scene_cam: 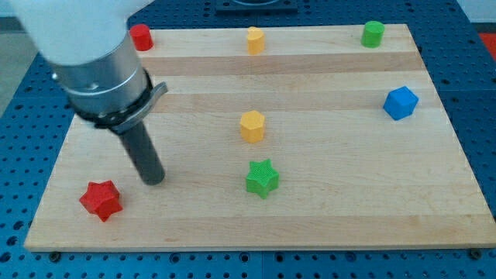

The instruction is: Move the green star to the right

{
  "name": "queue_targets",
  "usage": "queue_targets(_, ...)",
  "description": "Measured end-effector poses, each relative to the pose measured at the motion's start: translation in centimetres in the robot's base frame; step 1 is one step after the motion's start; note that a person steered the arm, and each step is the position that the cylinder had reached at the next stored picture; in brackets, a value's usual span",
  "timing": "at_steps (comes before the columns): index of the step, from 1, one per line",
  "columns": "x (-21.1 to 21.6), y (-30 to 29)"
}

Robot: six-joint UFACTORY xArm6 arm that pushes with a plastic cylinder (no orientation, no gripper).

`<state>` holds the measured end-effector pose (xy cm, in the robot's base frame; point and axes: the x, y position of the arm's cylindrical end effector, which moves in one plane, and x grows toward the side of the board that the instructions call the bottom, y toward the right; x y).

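Pincer: your arm carries none, so no released or clenched state can be told; it ends in a dark rod under a grey collar.

Item 1, my tip [154,180]: you will find it resting on the tabletop [372,201] in the view's lower left, just up and to the right of the red star, close to it but apart. It sits well to the left of the green star, on roughly the same row.

Item 2, green star [262,178]: your task piece. It lies a little below the view's centre, flat on the wood, directly beneath the yellow hexagonal block and near it without touching.

Item 3, yellow hexagonal block [252,125]: at the middle of the tabletop.

Item 4, red star [101,200]: near the view's bottom left corner of the tabletop.

Item 5, blue cube [401,102]: by the view's right edge, at about mid height, well apart from everything else.

Item 6, green cylinder [373,33]: top right corner region, close to the far edge.

Item 7, second yellow block [256,39]: top centre, close to the far edge; you cannot make out its shape with certainty.

Item 8, red cylinder [140,37]: top left, partly tucked beside the arm's white housing [74,27].

Item 9, blue perforated base [23,124]: you see it surrounding the tabletop on all sides.
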<state>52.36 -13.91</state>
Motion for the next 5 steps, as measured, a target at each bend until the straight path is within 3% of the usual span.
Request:
queue_targets(2, 0.2, 11.4)
queue_targets(5, 2.8, 16.0)
